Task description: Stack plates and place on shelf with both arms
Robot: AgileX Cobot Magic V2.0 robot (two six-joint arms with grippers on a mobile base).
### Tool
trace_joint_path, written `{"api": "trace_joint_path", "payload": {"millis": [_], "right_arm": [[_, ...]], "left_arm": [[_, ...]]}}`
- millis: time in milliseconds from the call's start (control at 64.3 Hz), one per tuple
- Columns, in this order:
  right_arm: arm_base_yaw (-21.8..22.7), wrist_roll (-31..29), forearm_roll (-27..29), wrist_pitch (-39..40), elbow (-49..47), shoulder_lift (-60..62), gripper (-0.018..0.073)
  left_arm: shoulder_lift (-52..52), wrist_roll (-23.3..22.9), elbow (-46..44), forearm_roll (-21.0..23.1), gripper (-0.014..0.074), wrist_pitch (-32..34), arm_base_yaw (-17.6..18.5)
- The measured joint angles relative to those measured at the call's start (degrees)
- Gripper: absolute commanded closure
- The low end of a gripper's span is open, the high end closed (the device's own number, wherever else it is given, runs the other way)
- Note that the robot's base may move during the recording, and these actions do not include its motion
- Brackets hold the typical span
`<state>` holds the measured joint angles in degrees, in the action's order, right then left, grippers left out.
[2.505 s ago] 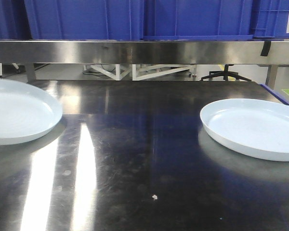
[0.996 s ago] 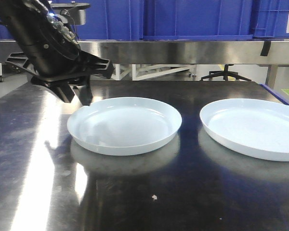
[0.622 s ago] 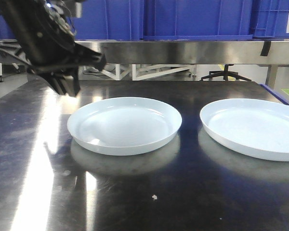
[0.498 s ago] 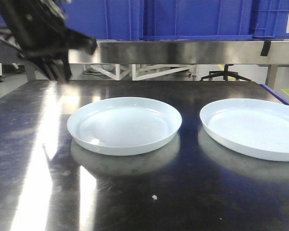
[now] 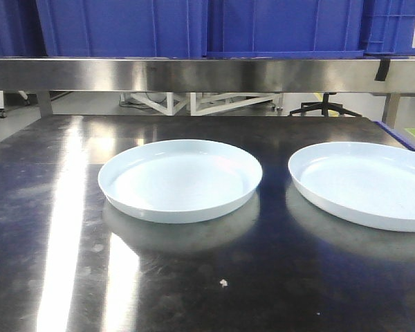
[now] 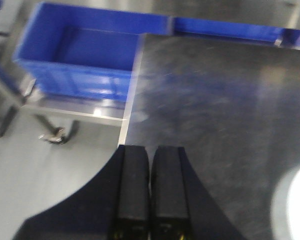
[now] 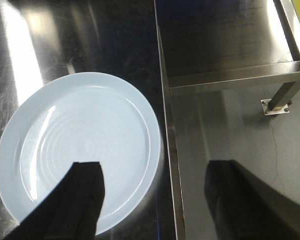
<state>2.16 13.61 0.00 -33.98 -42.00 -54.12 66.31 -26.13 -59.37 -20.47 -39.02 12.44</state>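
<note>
The middle plate (image 5: pixel 180 180) sits mid-frame on the table (image 5: pixel 55 242), and the right plate (image 5: pixel 363 183) lies at the right, apart from it. The left claw (image 6: pixel 150 152) is pinched together and empty. The right claw (image 7: pixel 154 167) gapes wide over the right plate, also empty. It would do best to pinch the rim squarely and lift level. The left claw has gone from the upper left.

Dark glossy steel table (image 5: pixel 48 207) under a steel shelf (image 5: pixel 194 75) carrying blue bins (image 5: pixel 283 28); possibly a chair (image 5: pixel 323 108) behind.
</note>
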Motion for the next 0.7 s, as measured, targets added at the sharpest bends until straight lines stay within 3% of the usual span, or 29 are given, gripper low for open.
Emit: {"api": "trace_joint_path", "payload": {"millis": [156,327,700], "right_arm": [[0.00,0.00,0.00,0.00,0.00,0.00,0.0020],[0.00,0.00,0.00,0.00,0.00,0.00,0.0020],[0.00,0.00,0.00,0.00,0.00,0.00,0.0020]], "left_arm": [[-10.66,-0.11,11.78,0.00,0.0498,2.69,-2.90],[-21.11,-0.20,24.47,0.11,0.0498,3.94,-3.05],[-37.61,-0.20,37.07,3.41,0.0498,2.36,-3.05]]}}
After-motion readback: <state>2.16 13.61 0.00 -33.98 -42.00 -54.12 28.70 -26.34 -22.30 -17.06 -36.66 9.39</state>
